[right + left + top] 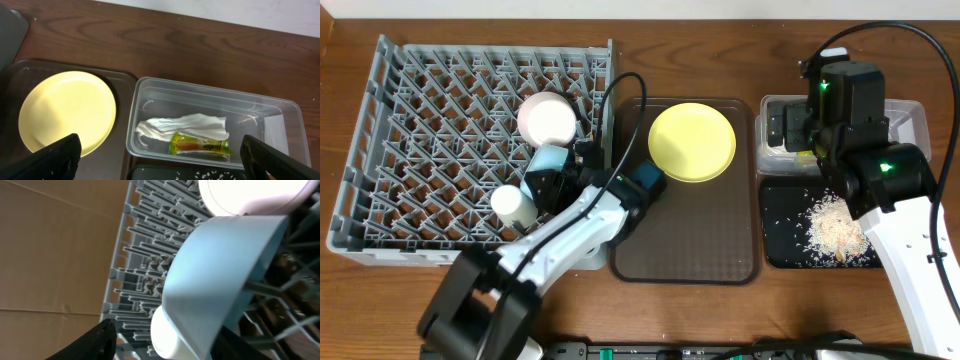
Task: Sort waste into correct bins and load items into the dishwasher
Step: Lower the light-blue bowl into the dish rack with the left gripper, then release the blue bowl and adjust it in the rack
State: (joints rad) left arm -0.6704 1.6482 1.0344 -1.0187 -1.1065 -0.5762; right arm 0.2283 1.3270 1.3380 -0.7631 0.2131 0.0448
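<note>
Left gripper (167, 337) parted astride the blue bowl (225, 270) near the rack (420, 120) edge; right gripper (160, 150), spread wide, hovers over the tub (215, 90) rim.

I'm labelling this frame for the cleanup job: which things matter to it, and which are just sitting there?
Job: yellow plate, light blue bowl, white bowl, white cup, grey dish rack, clear tub, napkin, green-yellow wrapper, black tray, rice scraps.
Lying about: brown serving tray.
</note>
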